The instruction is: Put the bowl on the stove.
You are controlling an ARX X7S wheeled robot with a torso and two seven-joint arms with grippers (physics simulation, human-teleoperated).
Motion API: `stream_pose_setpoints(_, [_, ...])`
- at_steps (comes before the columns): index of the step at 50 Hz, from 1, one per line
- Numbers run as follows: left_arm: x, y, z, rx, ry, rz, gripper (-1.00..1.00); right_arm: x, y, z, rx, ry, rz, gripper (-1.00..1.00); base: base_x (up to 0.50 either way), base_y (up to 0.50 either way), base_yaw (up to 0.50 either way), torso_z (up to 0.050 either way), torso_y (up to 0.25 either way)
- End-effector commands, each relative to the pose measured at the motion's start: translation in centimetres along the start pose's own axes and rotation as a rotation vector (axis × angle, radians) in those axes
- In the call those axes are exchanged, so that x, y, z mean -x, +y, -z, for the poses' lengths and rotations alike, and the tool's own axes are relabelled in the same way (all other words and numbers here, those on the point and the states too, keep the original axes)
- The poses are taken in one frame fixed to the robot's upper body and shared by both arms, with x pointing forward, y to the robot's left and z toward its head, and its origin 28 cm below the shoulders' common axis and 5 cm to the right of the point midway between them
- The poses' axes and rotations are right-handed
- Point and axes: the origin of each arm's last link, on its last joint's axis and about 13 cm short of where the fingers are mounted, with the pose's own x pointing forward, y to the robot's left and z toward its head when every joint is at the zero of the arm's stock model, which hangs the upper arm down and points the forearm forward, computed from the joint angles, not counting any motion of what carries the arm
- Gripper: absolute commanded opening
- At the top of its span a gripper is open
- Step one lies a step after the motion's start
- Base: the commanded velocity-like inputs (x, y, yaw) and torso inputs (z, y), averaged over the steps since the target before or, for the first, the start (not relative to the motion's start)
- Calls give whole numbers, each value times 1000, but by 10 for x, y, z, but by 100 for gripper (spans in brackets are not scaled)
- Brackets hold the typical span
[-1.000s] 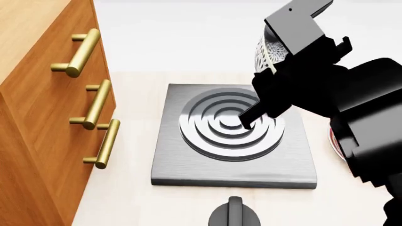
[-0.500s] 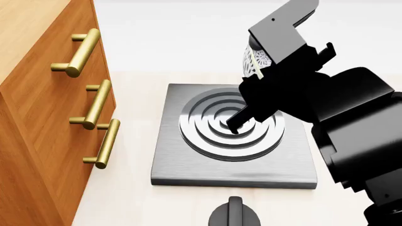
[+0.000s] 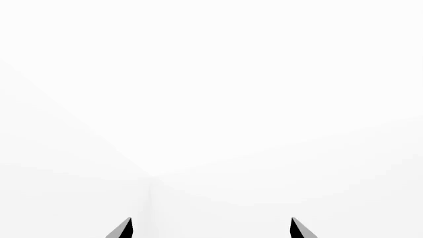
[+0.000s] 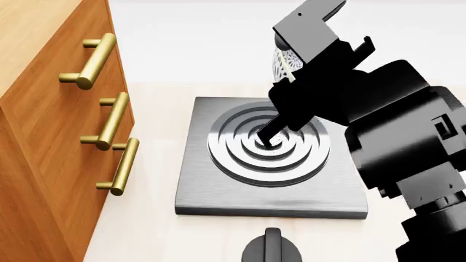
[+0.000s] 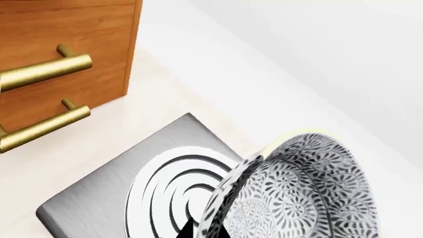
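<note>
**Swinging the bowl over the burner**

Head view: the right gripper [image 4: 291, 82] is carried leftward, clamped on the bowl [image 4: 282, 64], now above the stove [image 4: 218, 191], not yet set down.

Right wrist view: the tilted bowl [image 5: 297, 193] is seen over the rings.

Left wrist view: the left gripper [image 3: 211, 229] is held apart, empty.

We can read no text, label, brand, number or sign anywhere in these views. The bowl [image 5: 297, 193] carries only a speckled floral pattern, and the stove [image 4: 269, 188], the knob [image 4: 271, 250] and the wooden cabinet [image 4: 43, 136] bear no markings.
</note>
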Motion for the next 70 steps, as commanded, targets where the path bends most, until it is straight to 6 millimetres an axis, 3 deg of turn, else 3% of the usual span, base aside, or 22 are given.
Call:
stream_pose_setpoints(1, [-1,0,-2,26,4,13,100,-23,-21,-30,144,40,-20,-100,0,0,0,0,0])
stream_pose_setpoints(16, [-1,-1,-2,27,6,14,100,-30,-23,-40,258,106,45,-100,0,0,0,0,1])
stream_pose_setpoints(29, [0,-2,-1,26,13,12,100,-38,-10,-52,292,111,-17,-100,0,0,0,0,1])
stream_pose_setpoints(43, [-1,-1,-1,21,18,3,100,-48,3,-44,225,118,-61,-100,0,0,0,0,0])
stream_pose_setpoints(70, [0,-1,0,3,38,-22,100,-53,10,-32,156,149,-72,-100,0,0,0,0,0])
